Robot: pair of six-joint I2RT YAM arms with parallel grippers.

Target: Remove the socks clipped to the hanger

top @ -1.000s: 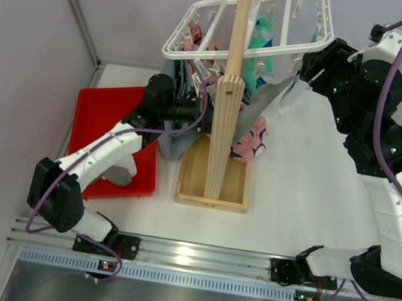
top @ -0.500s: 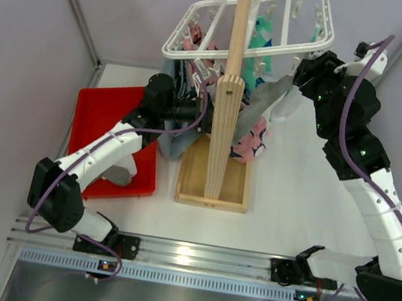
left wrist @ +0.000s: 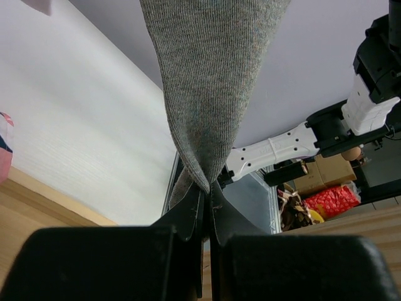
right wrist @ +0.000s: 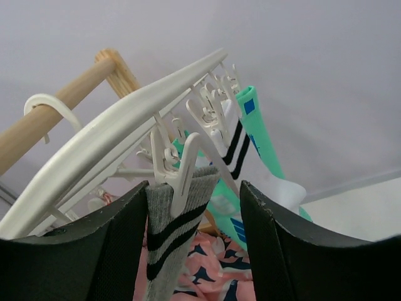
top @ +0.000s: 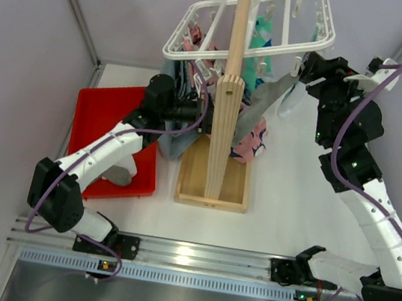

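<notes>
Under the hanger's [top: 259, 24] middle, left jaws are clamped on the low end of a grey sock [left wrist: 213, 81]. Right jaws stand apart, straddling the clip [right wrist: 180, 169] that pins a grey 2-stripe sock [right wrist: 169, 241], probably the same sock. Risk: pulling before that clip opens would stretch the sock or drag the hanger off its wooden post [top: 233, 64].

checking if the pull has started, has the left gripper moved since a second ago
No. The left gripper stays at the wooden post, shut on the grey sock.
</notes>
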